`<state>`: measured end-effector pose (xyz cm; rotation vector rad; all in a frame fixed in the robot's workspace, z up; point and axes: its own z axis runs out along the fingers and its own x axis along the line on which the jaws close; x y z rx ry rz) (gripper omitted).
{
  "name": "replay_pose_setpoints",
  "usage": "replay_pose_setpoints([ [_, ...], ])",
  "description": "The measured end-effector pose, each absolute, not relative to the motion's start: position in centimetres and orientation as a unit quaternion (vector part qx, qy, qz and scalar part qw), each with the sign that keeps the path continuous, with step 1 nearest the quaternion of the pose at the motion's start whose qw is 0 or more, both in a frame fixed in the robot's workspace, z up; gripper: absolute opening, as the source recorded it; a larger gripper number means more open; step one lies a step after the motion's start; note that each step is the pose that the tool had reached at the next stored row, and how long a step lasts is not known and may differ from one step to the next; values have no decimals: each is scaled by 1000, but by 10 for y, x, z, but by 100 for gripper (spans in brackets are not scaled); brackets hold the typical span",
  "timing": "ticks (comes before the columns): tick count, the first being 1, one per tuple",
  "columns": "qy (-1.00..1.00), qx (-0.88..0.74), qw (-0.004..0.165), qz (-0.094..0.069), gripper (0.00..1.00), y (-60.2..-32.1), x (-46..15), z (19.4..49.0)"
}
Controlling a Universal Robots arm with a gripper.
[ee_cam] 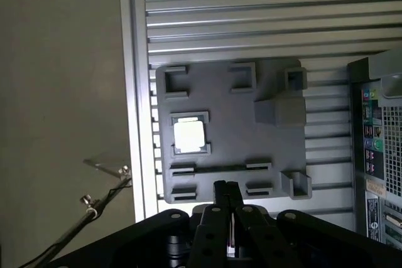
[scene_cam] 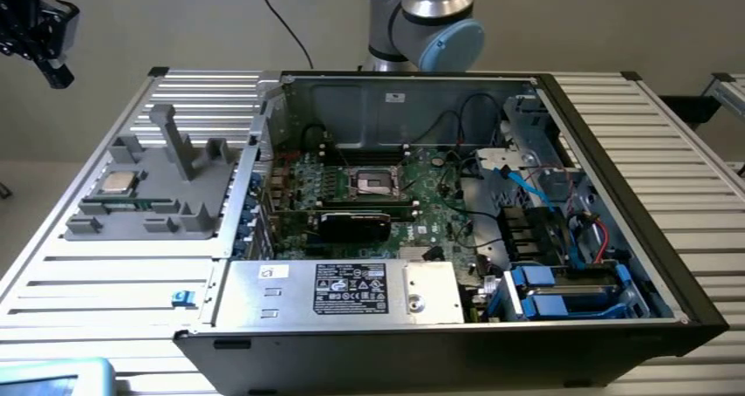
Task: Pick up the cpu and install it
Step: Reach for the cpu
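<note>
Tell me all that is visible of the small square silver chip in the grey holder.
The cpu, a small flat square chip with a shiny silver metal top and thin darker rim, lies flat, top up, in a corner-walled recess of the grey plastic holder on the ribbed metal table. Only the holder touches it; the shut black gripper is apart from it.
</note>
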<state>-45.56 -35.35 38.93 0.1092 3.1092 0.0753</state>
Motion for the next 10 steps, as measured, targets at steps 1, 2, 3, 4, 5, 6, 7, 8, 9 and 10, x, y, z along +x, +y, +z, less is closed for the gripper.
replay_pose_setpoints([
  [1, 999, 35, 15, 24, 11, -354, -456, 389],
  [2, 999, 35, 15, 24, 11, -354, -456, 389],
  [3, 999, 35, 15, 24, 11, -354, -456, 389],
  [4, 999, 35, 15, 24, 11, -353, -457, 389],
  [5, 999, 35, 15, 24, 11, -353, -457, 389],
  [6, 999, 35, 15, 24, 11, -353, -457, 389],
  [7, 999, 35, 15, 24, 11, -353, -457, 389],
  [8, 999, 35, 15, 24, 11, -353, -457, 389],
  [9, 999, 35, 15, 24, 11, -353, -457, 389],
  [10, 999, 35, 15, 24, 11, -353, -457, 389],
])
